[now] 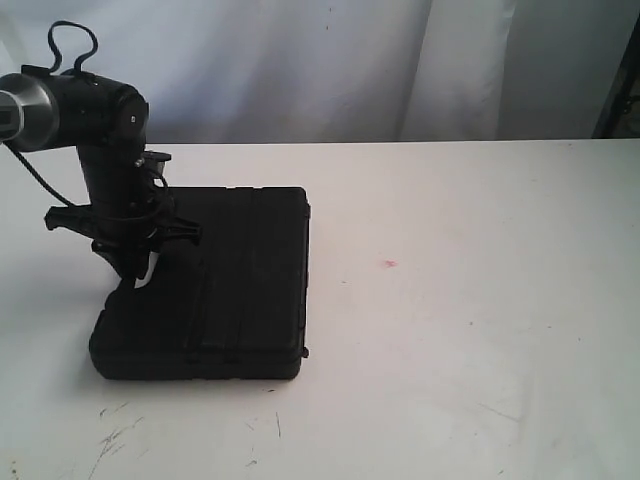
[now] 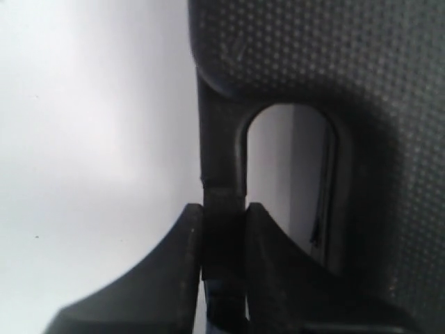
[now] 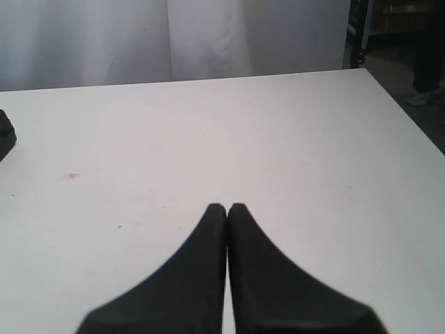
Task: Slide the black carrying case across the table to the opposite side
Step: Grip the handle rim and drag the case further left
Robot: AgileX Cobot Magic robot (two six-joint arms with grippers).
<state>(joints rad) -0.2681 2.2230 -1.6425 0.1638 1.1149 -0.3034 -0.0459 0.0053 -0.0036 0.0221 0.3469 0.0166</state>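
My left gripper (image 1: 140, 272) is clamped on the case (image 1: 240, 290). It pinches the narrow handle bar (image 2: 222, 163) between the outer edge and the handle slot (image 2: 292, 188), with one finger outside the edge and the other down in the slot. The case lies flat on the left part of the table (image 1: 470, 330) as the exterior view shows it, and the whole right side lies well apart from it. My right gripper (image 3: 227, 207) is closed on nothing, its tips pressed together over bare tabletop. What worries me most is where I am holding: the bar sits at one end of the case, so I judge a sideways drive from here could swing the case about my fingers instead of sending it straight across. The bar is thin and looks slick, so the pinch could creep along it or slip off if the case drags. If I bear down too hard, the base may stick and judder; if I lift, the handle end may tip up. The case is matte black plastic, broad and flat with rounded corners. Fine pebbled dots cover its skin in the left wrist view, raised ribs (image 1: 205, 300) run along its top, and the slot ends in a smooth arch. The table is white and smooth, with dark scuffs (image 1: 115, 440) near the front and a faint red mark (image 1: 389, 264) further right.
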